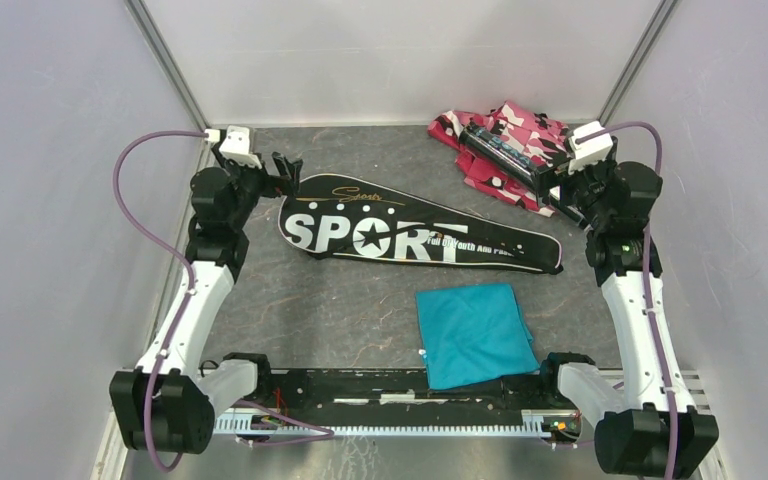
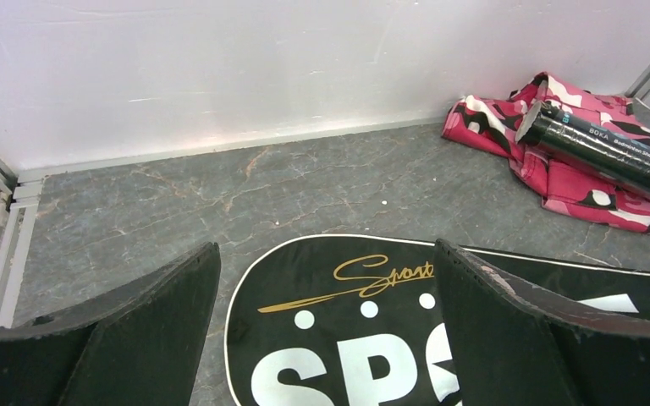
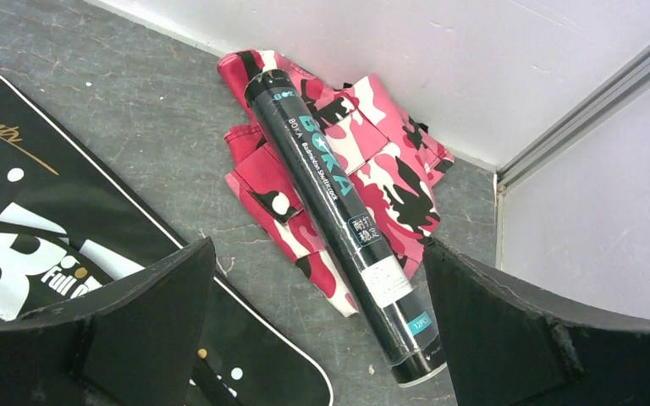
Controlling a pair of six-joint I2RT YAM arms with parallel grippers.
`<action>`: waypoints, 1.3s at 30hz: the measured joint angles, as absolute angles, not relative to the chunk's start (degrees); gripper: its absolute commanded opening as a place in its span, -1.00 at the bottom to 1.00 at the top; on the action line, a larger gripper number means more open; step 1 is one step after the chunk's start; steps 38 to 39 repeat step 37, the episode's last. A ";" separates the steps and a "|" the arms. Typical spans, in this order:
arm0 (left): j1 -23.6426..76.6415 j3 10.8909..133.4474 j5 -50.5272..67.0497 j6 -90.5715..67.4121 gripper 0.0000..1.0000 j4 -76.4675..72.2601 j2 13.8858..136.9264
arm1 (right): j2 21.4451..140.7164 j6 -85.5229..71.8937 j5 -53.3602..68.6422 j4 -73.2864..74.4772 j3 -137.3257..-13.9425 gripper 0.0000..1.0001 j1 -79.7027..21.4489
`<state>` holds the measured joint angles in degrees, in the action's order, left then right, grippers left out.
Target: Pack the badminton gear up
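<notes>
The black racquet-shaped "SPORT" bag lies flat across the middle of the table, its round end to the left. The long black tube lies on the pink-black camouflage fabric at the back right; it also shows in the right wrist view. My left gripper is open and empty above the bag's round end. My right gripper is open and empty above the near end of the tube. No racquets or shuttlecocks are in view.
A teal square cloth lies near the front, right of centre. White walls enclose the table on three sides. The metal rail with the arm bases runs along the near edge.
</notes>
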<state>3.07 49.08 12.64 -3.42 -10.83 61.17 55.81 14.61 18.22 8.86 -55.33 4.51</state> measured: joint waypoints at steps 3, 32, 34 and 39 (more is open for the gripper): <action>3.01 49.15 12.71 -3.40 1.00 -10.35 60.40 | 55.55 14.76 18.13 8.93 -55.35 0.96 4.56; 1.56 49.76 14.09 -2.55 1.00 -5.19 53.95 | 51.44 17.41 19.46 10.26 -52.36 0.96 4.99; 1.56 49.63 14.09 -2.57 1.00 -5.19 53.95 | 51.44 17.41 19.49 10.39 -52.36 0.96 4.99; 1.43 49.43 14.11 -2.57 1.00 -5.19 53.95 | 51.44 17.43 19.49 10.39 -52.36 0.96 4.99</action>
